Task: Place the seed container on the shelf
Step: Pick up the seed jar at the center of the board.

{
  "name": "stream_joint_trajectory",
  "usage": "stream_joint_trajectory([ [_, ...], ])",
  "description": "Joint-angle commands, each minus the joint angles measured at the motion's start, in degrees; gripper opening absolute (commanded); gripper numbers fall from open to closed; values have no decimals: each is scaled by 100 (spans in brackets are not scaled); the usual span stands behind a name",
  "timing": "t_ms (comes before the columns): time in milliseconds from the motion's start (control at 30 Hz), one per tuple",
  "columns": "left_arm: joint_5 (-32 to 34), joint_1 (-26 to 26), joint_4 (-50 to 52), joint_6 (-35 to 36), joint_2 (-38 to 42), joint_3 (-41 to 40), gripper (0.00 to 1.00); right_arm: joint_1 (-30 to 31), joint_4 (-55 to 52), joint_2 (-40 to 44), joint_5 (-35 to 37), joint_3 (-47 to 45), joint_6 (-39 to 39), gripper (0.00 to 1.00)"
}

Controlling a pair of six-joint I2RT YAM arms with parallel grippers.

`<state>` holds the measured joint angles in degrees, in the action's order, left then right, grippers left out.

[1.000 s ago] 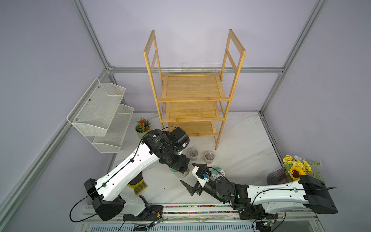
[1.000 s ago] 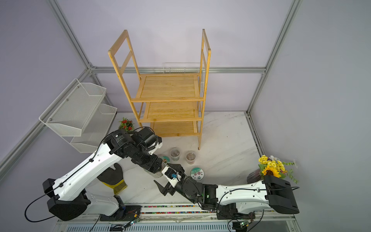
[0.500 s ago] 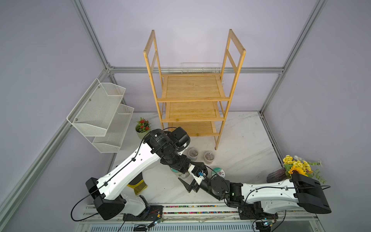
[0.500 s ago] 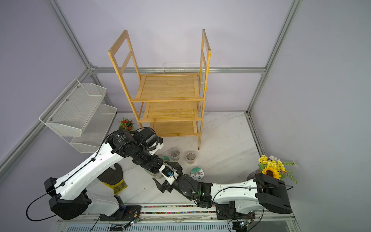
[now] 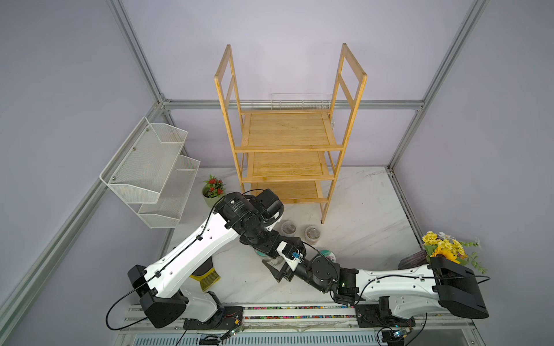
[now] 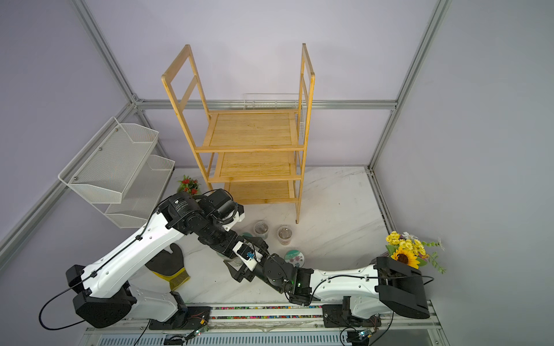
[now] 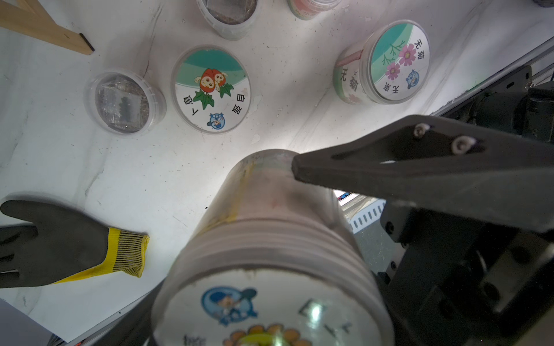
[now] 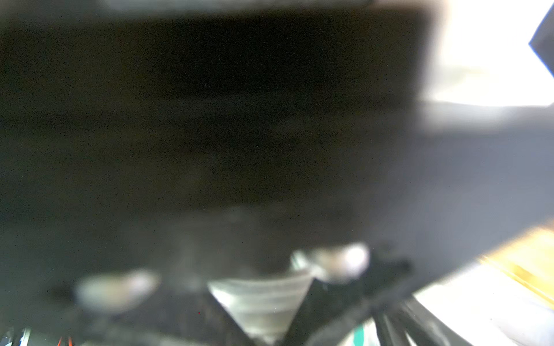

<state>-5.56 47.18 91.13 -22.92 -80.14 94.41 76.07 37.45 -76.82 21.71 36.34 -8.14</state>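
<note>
Both top views: my left gripper (image 5: 266, 256) clamps the translucent round seed container (image 5: 271, 262), well apart from the tall bamboo three-tier shelf (image 5: 287, 131); my right gripper (image 5: 274, 271) gapes wide just beside it. Left wrist: my black finger (image 7: 389, 167) presses the container's side. Right wrist: mostly dark blur.

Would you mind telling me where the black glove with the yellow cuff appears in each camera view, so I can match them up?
In a top view: the glove lies low, left of centre.
In a top view: low and left again, with more of it showing.
Left wrist: at the left edge.
Right wrist: not in it; the picture is blurred and mostly blocked.
Shared landmark: the pink-flower-lidded tub, seen in both top views and the left wrist view.
</note>
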Motion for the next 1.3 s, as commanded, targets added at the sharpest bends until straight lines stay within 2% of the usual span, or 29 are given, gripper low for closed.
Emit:
stream_joint_trajectory([
  [0, -156, -20, -16, 85, 53, 86, 71, -97, 236, -51, -40, 193, -74, 97],
  [900, -471, -16, -52, 163, -2, 174, 71, -442, 432, -419, -139, 411, 93, 97],
  [1267, -689, -16, -99, 198, 56, 228, 71, -541, 421, -586, 23, 480, 215, 97],
])
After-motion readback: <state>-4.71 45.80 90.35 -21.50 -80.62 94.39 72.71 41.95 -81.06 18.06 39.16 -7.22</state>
